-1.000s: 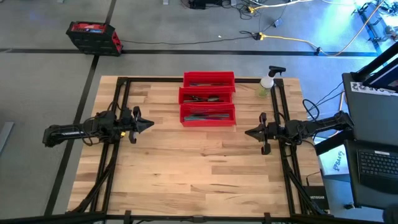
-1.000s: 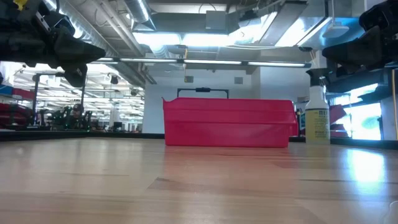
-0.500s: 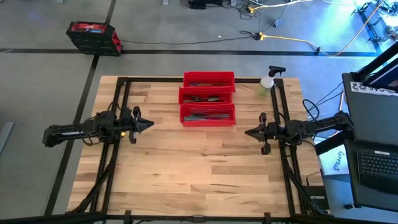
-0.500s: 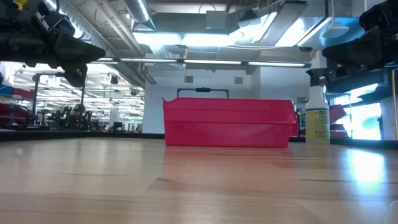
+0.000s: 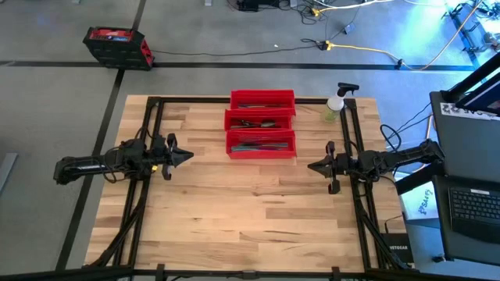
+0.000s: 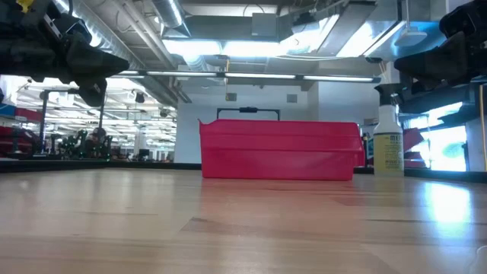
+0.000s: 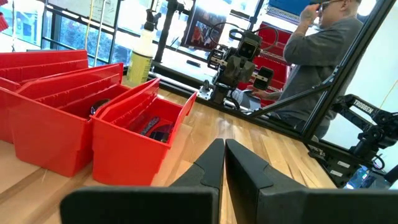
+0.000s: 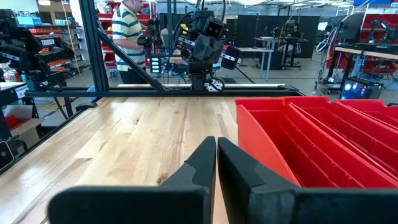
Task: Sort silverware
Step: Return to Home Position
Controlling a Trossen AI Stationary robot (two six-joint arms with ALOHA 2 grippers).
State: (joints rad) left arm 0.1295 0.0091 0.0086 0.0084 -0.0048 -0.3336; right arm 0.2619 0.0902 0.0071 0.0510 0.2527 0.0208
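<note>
Silverware (image 5: 262,144) lies lengthwise in red bins (image 5: 262,154), left tool (image 5: 190,156) and right tool (image 5: 311,165) both pressed together.

The worktop (image 5: 250,226) was pale planked wood, smooth with a soft sheen. The red bins (image 7: 124,155) were glossy plastic, the silverware (image 7: 152,128) inside dark gleaming metal. The spray bottle (image 6: 389,148) was clear plastic; the right arm's fingers (image 8: 196,165) looked matt black.
</note>
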